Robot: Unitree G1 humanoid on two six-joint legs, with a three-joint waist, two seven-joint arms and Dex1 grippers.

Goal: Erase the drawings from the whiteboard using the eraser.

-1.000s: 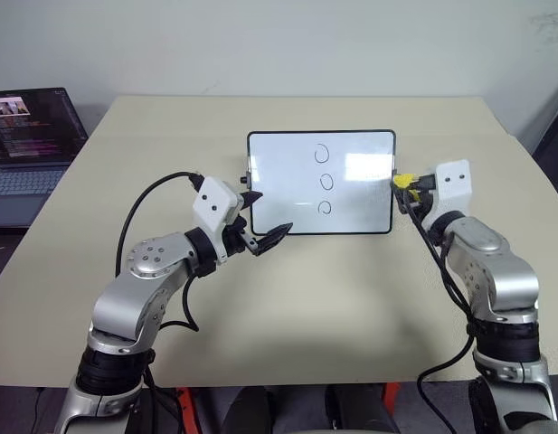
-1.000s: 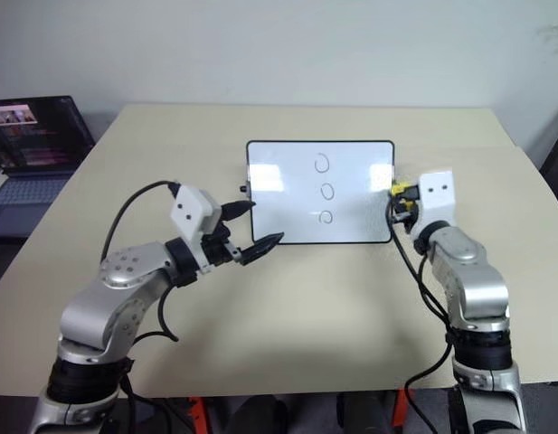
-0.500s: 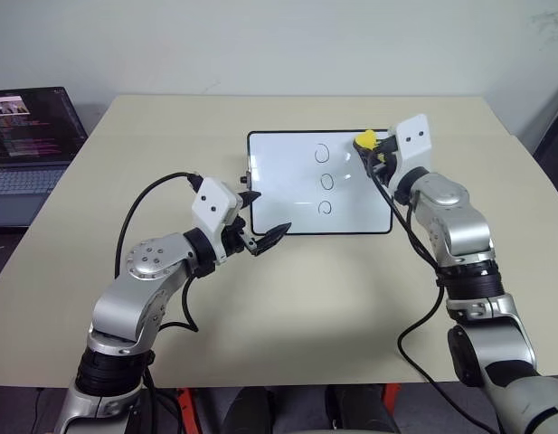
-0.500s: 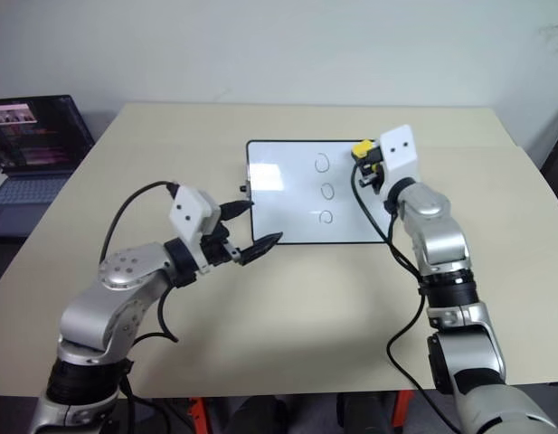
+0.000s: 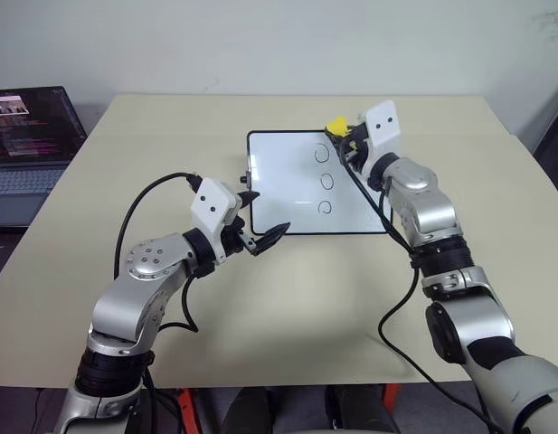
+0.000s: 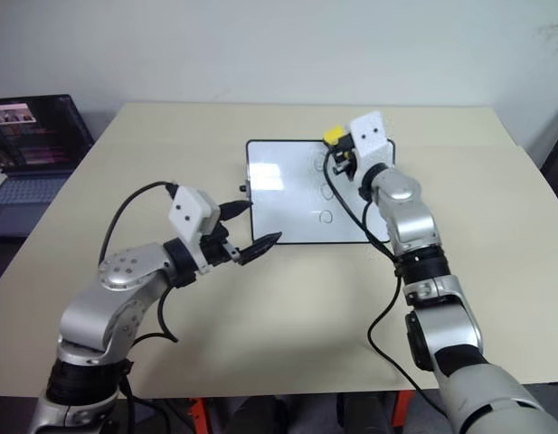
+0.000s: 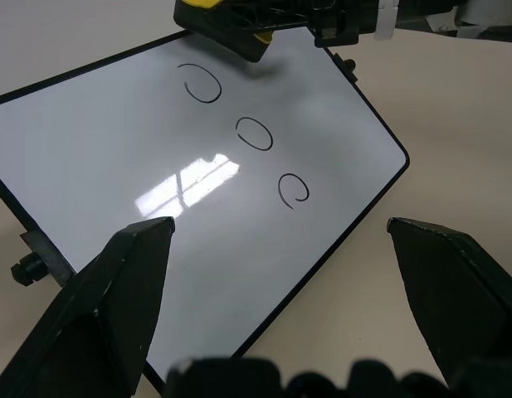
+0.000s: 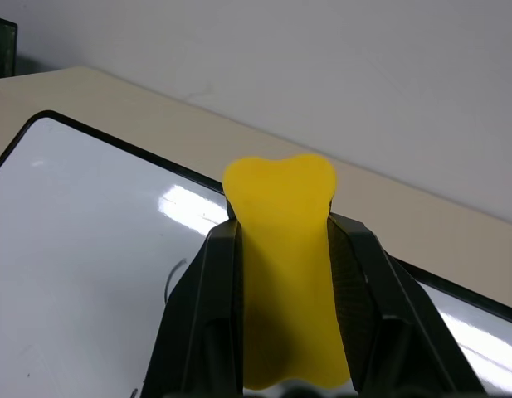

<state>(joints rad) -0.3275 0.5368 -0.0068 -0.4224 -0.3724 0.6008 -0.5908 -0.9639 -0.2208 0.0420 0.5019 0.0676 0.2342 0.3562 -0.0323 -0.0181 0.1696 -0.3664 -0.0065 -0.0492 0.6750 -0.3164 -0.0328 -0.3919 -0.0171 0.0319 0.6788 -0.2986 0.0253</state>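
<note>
Three thin black hand-drawn loops (image 5: 325, 179) sit in a column on the glossy white black-framed whiteboard (image 5: 283, 185), flat on the beige desk (image 5: 288, 298). My right pincer (image 5: 343, 137) pinches the small bright yellow eraser block (image 5: 335, 126) over the board's far edge, beside the top loop. My left pincer (image 5: 264, 217) is spread at the near left corner.

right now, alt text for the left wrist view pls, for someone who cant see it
A glossy whiteboard on a beige table carries three small black drawings in a row. The right gripper holds a yellow eraser above the board's far edge, near the farthest loop. The left gripper frames the view, open.
</note>
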